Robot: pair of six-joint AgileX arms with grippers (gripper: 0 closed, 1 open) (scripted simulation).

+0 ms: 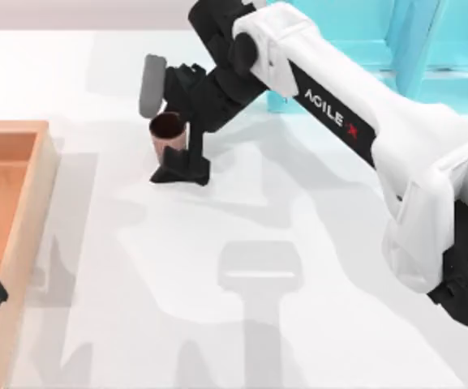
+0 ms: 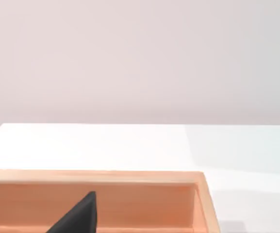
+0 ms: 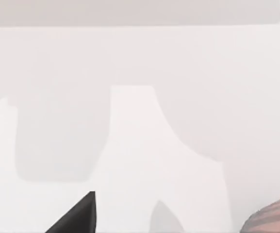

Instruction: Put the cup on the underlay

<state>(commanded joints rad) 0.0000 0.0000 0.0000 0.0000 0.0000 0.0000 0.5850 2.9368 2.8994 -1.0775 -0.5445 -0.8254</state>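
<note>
Right tool [image 1: 182, 168] at the cup [image 1: 169, 134]
Cup upright on the tabletop [image 1: 298, 324], touching the tool's fingers; whether they pinch it, I cannot tell.

A dark left gripper [image 2: 76, 216] fingertip over an orange wooden tray [image 2: 130, 177].

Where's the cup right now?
In the top view the cup stands upright on the white table, left of centre toward the far edge, with the right gripper at it. The grey piece just beyond is part of the gripper.
</note>
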